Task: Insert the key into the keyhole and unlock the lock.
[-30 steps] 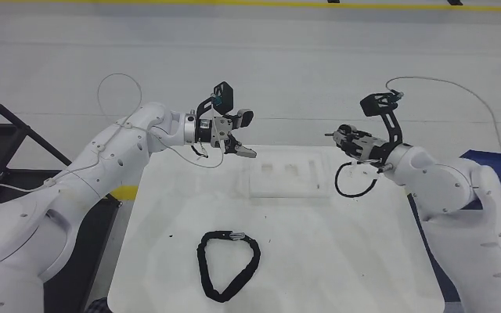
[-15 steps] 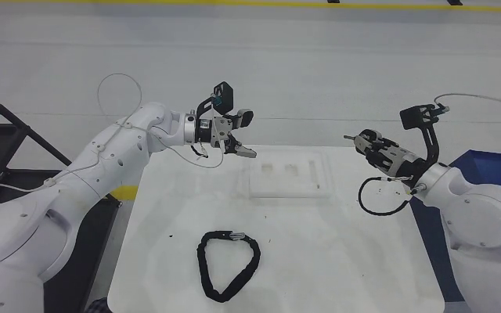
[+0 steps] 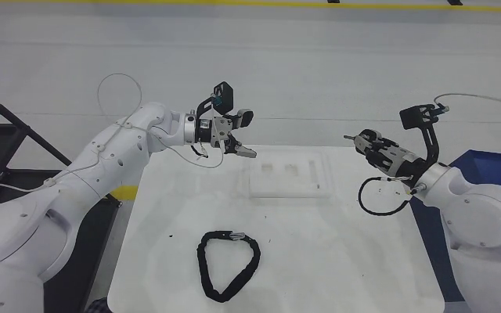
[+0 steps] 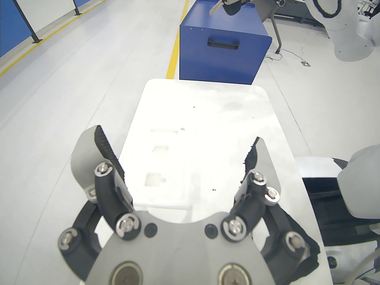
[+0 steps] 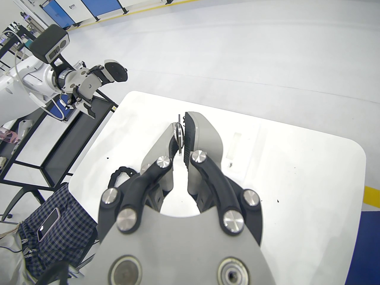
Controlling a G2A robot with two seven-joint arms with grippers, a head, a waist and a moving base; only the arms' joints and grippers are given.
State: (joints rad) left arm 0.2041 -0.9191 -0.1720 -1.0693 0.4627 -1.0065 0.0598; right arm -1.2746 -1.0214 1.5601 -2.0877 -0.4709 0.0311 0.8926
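Note:
A black chain lock (image 3: 227,264) lies coiled on the white table (image 3: 376,266) near its front edge; a bit of it (image 5: 117,175) peeks out beside my right gripper's fingers. My right gripper (image 3: 362,142) hovers above the table's right back corner, shut on a small metal key (image 5: 179,133) whose blade (image 4: 215,8) sticks out past the fingertips. My left gripper (image 3: 246,134) hangs over the table's left back corner, open with nothing between its fingers (image 4: 102,146). Both grippers are well away from the lock.
A low white moulded tray (image 3: 290,174) with shallow recesses rests at the table's back middle. A blue cabinet (image 4: 222,57) stands beyond the table's right side. A black cart (image 5: 59,149) and a checked cloth with a phone (image 5: 49,223) are off its left side.
My right arm has swung to the right and slightly toward the front with the key, then held still. The left arm and the lock have not moved.

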